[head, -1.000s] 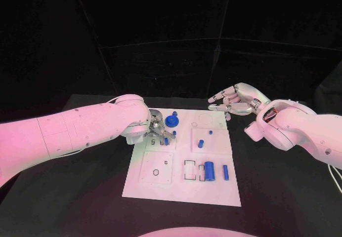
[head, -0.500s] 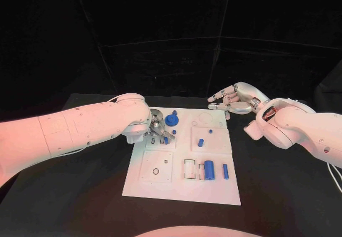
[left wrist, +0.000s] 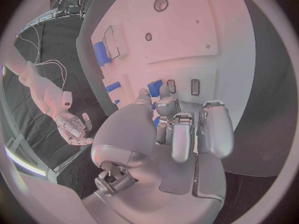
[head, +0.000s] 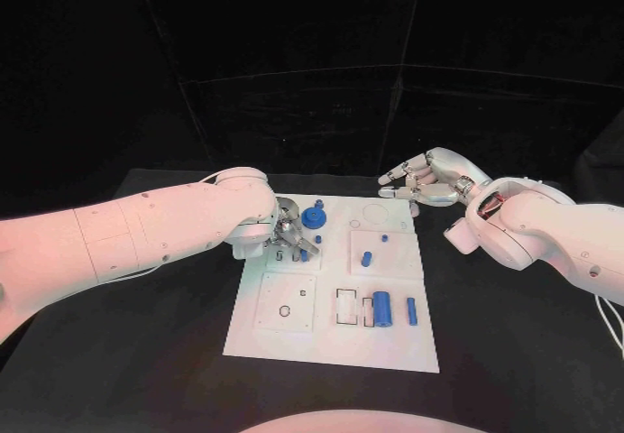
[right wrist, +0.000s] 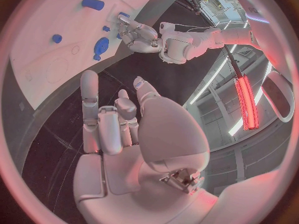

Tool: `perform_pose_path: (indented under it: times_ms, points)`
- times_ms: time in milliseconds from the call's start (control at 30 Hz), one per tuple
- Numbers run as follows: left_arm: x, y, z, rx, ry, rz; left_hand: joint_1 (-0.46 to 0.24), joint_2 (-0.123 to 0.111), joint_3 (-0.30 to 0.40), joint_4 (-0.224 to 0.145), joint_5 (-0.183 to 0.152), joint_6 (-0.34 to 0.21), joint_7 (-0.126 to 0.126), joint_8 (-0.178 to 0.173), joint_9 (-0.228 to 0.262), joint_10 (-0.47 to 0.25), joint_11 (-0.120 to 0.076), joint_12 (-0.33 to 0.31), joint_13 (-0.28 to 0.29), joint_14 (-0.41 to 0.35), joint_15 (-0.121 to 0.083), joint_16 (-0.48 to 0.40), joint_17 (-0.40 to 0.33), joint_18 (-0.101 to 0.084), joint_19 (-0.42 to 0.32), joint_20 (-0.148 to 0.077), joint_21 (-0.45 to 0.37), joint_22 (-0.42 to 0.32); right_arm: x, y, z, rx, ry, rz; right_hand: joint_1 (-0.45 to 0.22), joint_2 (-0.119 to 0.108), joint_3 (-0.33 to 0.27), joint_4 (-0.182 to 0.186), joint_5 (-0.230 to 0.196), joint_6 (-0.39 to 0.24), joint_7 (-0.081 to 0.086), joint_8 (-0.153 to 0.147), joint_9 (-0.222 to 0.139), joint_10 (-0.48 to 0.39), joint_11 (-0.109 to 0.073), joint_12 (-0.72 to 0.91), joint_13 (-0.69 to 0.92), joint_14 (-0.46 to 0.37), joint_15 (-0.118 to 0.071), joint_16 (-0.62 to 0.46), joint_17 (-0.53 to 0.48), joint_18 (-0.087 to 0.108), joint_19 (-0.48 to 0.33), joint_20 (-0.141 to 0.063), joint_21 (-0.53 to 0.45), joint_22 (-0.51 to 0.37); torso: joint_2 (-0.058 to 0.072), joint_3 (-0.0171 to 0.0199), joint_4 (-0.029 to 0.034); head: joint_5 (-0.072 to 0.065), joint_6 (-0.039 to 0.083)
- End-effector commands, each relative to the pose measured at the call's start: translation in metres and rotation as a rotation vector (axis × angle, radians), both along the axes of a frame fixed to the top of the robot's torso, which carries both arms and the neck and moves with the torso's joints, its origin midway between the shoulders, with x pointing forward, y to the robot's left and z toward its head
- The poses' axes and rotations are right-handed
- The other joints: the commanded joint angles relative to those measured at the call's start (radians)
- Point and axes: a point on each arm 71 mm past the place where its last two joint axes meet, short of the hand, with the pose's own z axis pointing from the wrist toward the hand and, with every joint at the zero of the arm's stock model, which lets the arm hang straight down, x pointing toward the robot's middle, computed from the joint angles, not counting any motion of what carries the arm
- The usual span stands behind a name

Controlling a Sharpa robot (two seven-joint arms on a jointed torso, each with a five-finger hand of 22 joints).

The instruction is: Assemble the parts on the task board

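two robot hands over the desk [head: 156,361]; left robot hand [head: 289,236] pinches a small blue part [head: 303,256] on the task board [head: 332,343]. right robot hand [head: 426,183] hovers empty, fingers spread apart.

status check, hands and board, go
Left hand down on a blue part at task board. Right hand open, off the board. Nothing in the way.

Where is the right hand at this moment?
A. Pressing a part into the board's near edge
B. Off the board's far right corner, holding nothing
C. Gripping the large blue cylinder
B: the right hand hangs beyond the task board, fingers apart and empty.
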Motion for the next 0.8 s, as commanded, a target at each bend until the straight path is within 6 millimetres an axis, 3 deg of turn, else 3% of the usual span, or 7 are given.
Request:
perform_pose_path:
  times_ms: [33,133,233,300,333,500,800]
  points:
    - [0.0,-0.001,0.001,0.011,0.002,-0.012,0.052,0.019,0.034,-0.033,-0.001,-0.01,-0.004,0.005,0.003,-0.002,-0.005,0.003,-0.001,0.105,-0.011,0.003,0.263,-0.011,0.018,-0.005,0.007,0.002,0.0,0.001,0.002,0.003,-0.008,0.006,-0.005,0.003,-0.003,0.0,0.006,0.004,-0.002,0.005,-0.001,-0.005,-0.002,-0.004,-0.001,0.035,-0.007,-0.006,-0.001,0.013,-0.008,-0.002,-0.007,-0.001,0.0,-0.0003,0.0005,-0.001,-0.001]
    - [-0.001,-0.002,0.001,0.004,0.0,-0.015,0.159,0.045,0.119,-0.099,0.002,-0.03,-0.013,-0.009,0.001,-0.014,-0.014,-0.009,-0.008,0.105,-0.02,0.003,0.263,-0.01,0.016,-0.012,0.006,0.001,0.001,0.002,0.002,0.003,-0.007,0.008,-0.005,0.003,-0.003,0.0,0.006,0.004,-0.002,0.005,-0.001,-0.005,-0.002,-0.004,-0.001,0.035,-0.007,-0.006,-0.001,0.013,-0.008,-0.002,-0.007,-0.001,0.0,-0.0004,0.0005,-0.001,-0.002]
    - [-0.002,-0.002,0.002,-0.008,0.0,-0.017,0.202,0.041,0.183,-0.132,0.022,-0.038,-0.012,-0.024,-0.005,-0.023,-0.015,-0.021,-0.015,0.105,-0.021,0.003,0.263,-0.01,0.014,-0.016,0.005,0.0,0.001,0.003,0.001,0.003,-0.006,0.009,-0.004,0.003,-0.003,-0.001,0.008,0.004,-0.002,0.006,-0.001,-0.006,-0.003,-0.005,-0.001,0.034,-0.007,-0.007,-0.003,0.013,-0.008,-0.002,-0.007,-0.001,0.0,-0.0002,0.0,0.0,-0.004]
    - [-0.003,-0.002,0.002,-0.02,-0.003,-0.018,0.213,0.02,0.258,-0.152,0.034,-0.041,-0.006,-0.036,-0.008,-0.026,-0.012,-0.032,-0.023,0.105,-0.018,0.003,0.263,-0.01,0.013,-0.016,0.005,0.001,0.001,0.003,0.001,0.003,-0.005,0.01,-0.004,0.003,-0.003,-0.001,0.008,0.004,-0.002,0.006,-0.001,-0.006,-0.003,-0.005,-0.001,0.034,-0.007,-0.007,-0.003,0.013,-0.008,-0.002,-0.007,-0.001,0.0,-0.0005,0.0002,-0.001,-0.005]
    - [-0.003,-0.001,0.002,-0.025,-0.005,-0.018,0.192,-0.005,0.352,-0.154,0.037,-0.036,-0.001,-0.042,-0.008,-0.023,-0.003,-0.04,-0.028,0.105,-0.011,0.003,0.263,-0.009,0.012,-0.016,0.004,0.003,0.001,0.003,0.001,0.002,-0.005,0.011,-0.004,0.003,-0.003,0.0,0.009,0.004,-0.002,0.006,-0.001,-0.005,-0.003,-0.005,-0.001,0.035,-0.007,-0.007,-0.003,0.013,-0.008,-0.002,-0.007,-0.001,0.0,-0.0003,0.0005,-0.001,-0.006]
    - [-0.005,0.0,0.004,-0.049,-0.022,-0.011,0.028,-0.185,0.769,-0.187,0.027,-0.038,0.006,-0.022,0.027,-0.004,-0.008,-0.036,-0.031,0.105,-0.003,0.003,0.263,-0.009,0.012,-0.007,0.003,0.01,0.002,0.004,0.001,0.001,-0.003,0.013,-0.004,0.004,-0.003,0.0,0.011,0.004,-0.002,0.006,-0.001,-0.005,-0.003,-0.004,-0.001,0.035,-0.007,-0.007,-0.003,0.013,-0.008,-0.002,-0.008,-0.002,0.0,-0.0002,0.0012,-0.001,-0.009]
    - [-0.009,0.011,0.009,-0.103,-0.08,0.032,-0.036,-0.202,0.873,-0.213,0.024,-0.039,0.001,0.001,0.054,0.008,-0.004,-0.024,-0.022,0.105,-0.01,0.003,0.263,-0.011,0.014,-0.005,0.007,0.019,0.003,0.004,0.0,-0.001,0.001,0.014,-0.005,0.004,-0.003,0.001,0.013,0.004,-0.002,0.006,-0.001,-0.006,-0.002,-0.006,-0.003,0.034,-0.007,-0.01,-0.006,0.013,-0.009,-0.002,-0.01,-0.005,0.0,0.0008,0.0012,0.004,-0.014]
